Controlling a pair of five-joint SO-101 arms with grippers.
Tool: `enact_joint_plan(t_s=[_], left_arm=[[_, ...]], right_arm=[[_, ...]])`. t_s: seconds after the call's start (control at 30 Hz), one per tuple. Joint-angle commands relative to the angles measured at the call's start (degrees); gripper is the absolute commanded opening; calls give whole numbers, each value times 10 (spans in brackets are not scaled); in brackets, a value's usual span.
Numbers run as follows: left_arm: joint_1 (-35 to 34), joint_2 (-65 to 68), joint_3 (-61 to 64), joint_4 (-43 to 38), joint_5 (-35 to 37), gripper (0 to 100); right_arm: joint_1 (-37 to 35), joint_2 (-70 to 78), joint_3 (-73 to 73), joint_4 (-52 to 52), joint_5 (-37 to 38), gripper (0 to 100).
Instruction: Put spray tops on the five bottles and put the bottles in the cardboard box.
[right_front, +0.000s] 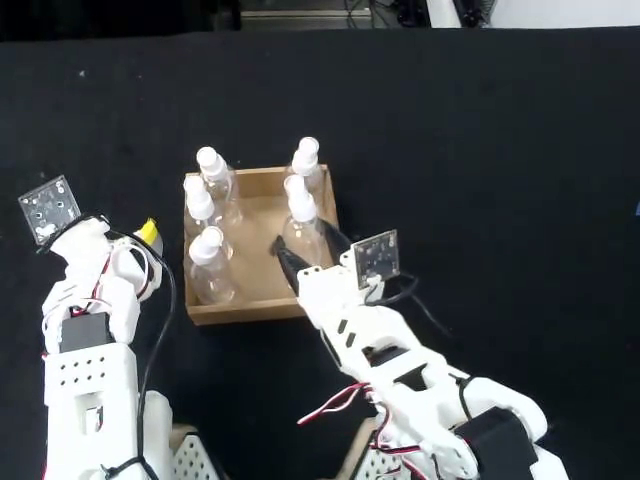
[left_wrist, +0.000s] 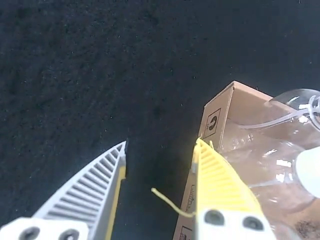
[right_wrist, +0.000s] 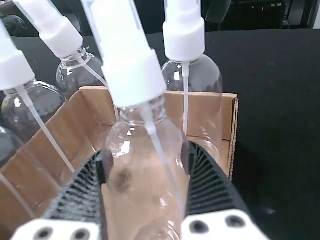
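Left gripper (right_front: 148, 236), jaws parted and empty, sits just beside the cardboard box (right_front: 245, 308) at its left wall. Four other bottles (right_front: 208, 265), all capped, stand inside along the left and far sides. Right gripper (right_front: 312, 250) clasps the fifth bottle (right_front: 303, 225), spray top fitted, within the box's right half. Risk: an uneven release, or a finger snagging on withdrawal, would probably topple it against its neighbours.

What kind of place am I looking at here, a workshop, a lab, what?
Probably a robotics lab bench: a white left arm and right arm at a black-covered table, spray bottles staged in a cardboard box.
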Motion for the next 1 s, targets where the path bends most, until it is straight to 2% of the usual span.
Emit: enact_joint_plan(t_s=[0.0,0.17,0.37,0.5,0.7,0.97], left_arm=[[-4,-7,-10,-11,4,195],[-4,-6,-10,-11,4,195],[-4,-9,-10,-11,4,195],[-34,-10,-15,-11,4,195],[-43,-11,-15,-11,4,195],[-43,-10,-15,-11,4,195]], right_arm=[[-11,9,-17,-4,1,52],[-11,9,-14,-4,1,164],[-26,8,-12,-4,1,169],[-47,8,-8,-4,1,177],[-46,8,-9,-1,0,306],[-46,8,-7,-4,0,302]])
